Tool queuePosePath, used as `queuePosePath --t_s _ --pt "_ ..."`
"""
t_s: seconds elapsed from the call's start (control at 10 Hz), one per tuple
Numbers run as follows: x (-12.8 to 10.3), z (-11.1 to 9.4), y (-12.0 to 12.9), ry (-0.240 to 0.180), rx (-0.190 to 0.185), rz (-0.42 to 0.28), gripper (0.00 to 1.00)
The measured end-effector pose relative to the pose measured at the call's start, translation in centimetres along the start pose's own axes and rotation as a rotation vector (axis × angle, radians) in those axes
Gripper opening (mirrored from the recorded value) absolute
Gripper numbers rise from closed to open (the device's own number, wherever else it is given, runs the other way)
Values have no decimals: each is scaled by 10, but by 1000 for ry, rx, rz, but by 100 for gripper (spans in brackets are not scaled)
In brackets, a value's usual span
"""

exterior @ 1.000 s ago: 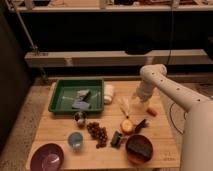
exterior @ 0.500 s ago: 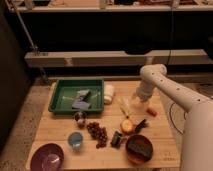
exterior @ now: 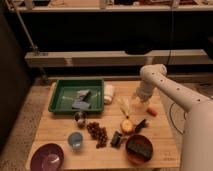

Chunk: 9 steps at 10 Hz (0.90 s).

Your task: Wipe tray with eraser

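Your pincer [exterior: 140, 99] is hovering over the desk [exterior: 52, 126], right of the tray [exterior: 75, 80]; it is partly open. The eraser [exterior: 140, 146] is lying in the red bowl [exterior: 129, 153], well apart from the tray. In reaching down for it you are risking sweeping the orange piece [exterior: 151, 111] aside. No readable writing is showing.

purple bowl [exterior: 47, 157] front-left | blue cup [exterior: 75, 140] near it | red bowl [exterior: 139, 149] front-right
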Motion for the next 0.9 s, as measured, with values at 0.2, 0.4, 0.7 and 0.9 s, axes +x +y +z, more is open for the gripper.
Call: queuePosePath --t_s 0.2,0.4,0.7,0.9 --pt "0 0 0 0 0 0 65" --pt "0 0 0 0 0 0 65" --pt "1 0 0 9 2 5 65" --pt "-5 -13 -2 60 5 19 65"
